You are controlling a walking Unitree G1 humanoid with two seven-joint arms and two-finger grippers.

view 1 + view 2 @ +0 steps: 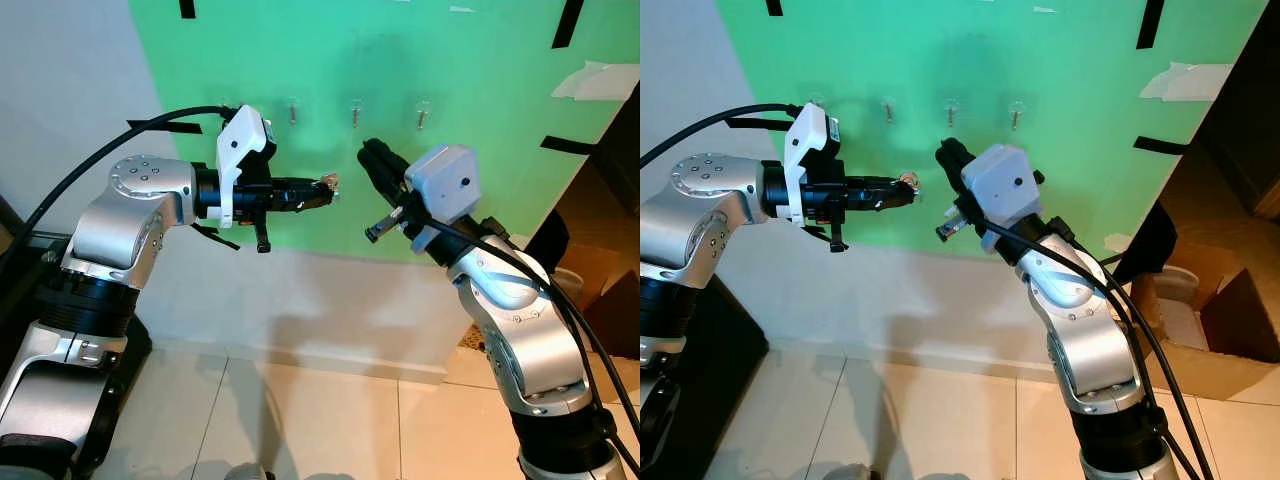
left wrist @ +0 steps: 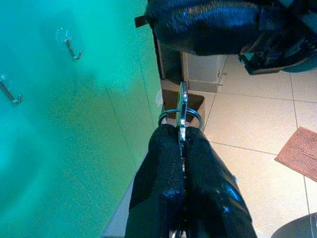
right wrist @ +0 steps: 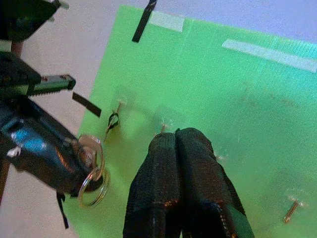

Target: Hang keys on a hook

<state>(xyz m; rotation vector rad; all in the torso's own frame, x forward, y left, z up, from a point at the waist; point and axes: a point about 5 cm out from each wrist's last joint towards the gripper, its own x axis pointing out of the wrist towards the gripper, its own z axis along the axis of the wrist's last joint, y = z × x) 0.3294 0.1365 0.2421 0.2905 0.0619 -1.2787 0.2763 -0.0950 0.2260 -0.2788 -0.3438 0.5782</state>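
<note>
A bright green board (image 1: 400,120) leans against the far white wall, stuck up with strips of black tape, and across its upper part runs a row of small metal hooks (image 1: 355,112).

The left tool (image 1: 322,190) is held out level in front of the board, below the hooks and a little to their left. Its two black fingers (image 2: 168,183) are pressed tight together, and pinched between their tips are the keys (image 3: 91,171): a flat metal piece with silver rings hanging loose past the fingertips. In the head views the keys (image 1: 327,184) catch the light right at the tip of that tool, clear of the board and touching no hook.

The right tool (image 1: 370,152) reaches up from the right, its fingers (image 3: 178,173) closed flat against each other with nothing between them. Its tip points toward the board just under the middle hooks, near the left tool's tip but apart from it.

Below the board the wall meets a pale tiled floor (image 1: 300,420). An open cardboard box (image 1: 1230,330) sits on the floor off to the right.
</note>
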